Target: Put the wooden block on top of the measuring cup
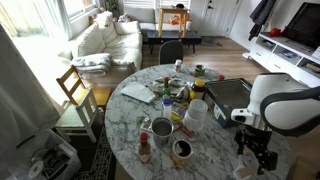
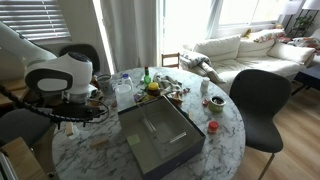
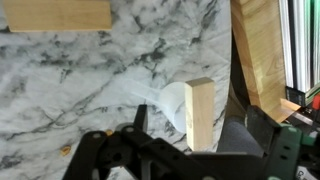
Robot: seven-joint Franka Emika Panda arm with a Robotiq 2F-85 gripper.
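In the wrist view the wooden block [image 3: 200, 115], light tan and plain, stands upright between my fingers, over the edge of the measuring cup [image 3: 166, 106], a low whitish translucent cup on the marble. My gripper [image 3: 192, 125] is open: the left finger stands well clear of the block and the dark right pad [image 3: 245, 128] also stands well clear of it. In both exterior views the gripper [image 1: 258, 150] [image 2: 72, 115] hangs low over the table's near edge, and the block can be made out just below the fingers.
On the round marble table [image 1: 130, 120] are a dark tray [image 2: 160, 140], a white tumbler [image 1: 196, 113], a grey metal mug [image 1: 162, 128], a dark mug [image 1: 182, 150], a small bottle [image 1: 144, 148] and clutter towards the middle. A tan board [image 3: 55, 14] lies on the marble.
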